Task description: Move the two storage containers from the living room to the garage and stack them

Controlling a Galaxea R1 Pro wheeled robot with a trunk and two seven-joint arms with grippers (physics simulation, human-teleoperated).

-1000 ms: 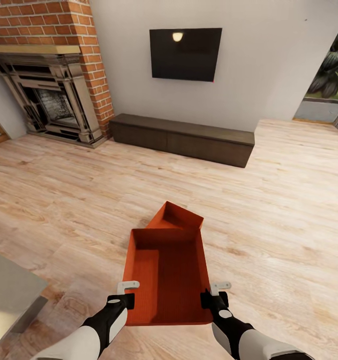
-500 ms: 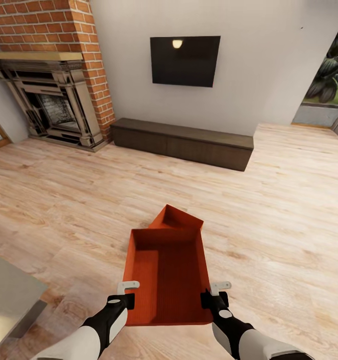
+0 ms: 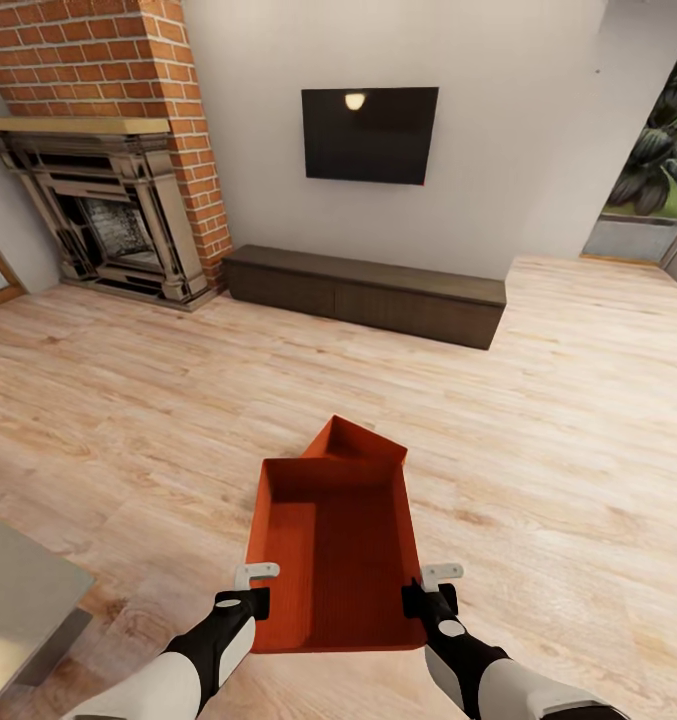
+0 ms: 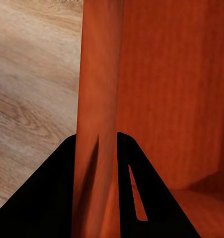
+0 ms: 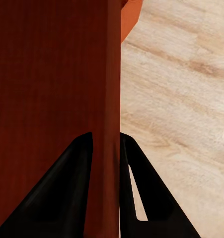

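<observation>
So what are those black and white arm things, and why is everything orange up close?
Those are a robot's two arms. The big picture comes from a camera on its head, looking down. Each arm ends in a pincer: the left pincer and right pincer each pinch one side wall of an orange bin. A second orange bin pokes out behind it, over the wooden floor. The two small pictures come from cameras near the pincers, so the bin's wall looks huge there.
</observation>
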